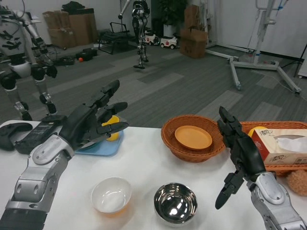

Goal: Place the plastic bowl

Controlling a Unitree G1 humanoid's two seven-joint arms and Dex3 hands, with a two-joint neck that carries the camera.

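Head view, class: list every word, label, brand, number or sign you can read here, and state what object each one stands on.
None can be read outright.
White and orange tissue box in the long wicker tray: a printed mark near its top left corner, too blurred to read.
Brown cardboard boxes on the far floor: no legible print.
White plastic bowl, shiny steel bowl, round wicker basket: no text.

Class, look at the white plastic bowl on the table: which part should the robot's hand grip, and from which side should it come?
Probably the rim of the white plastic bowl, from above on its left: it stands upright and open, the left hand is raised on that side, and the steel bowl crowds its right.
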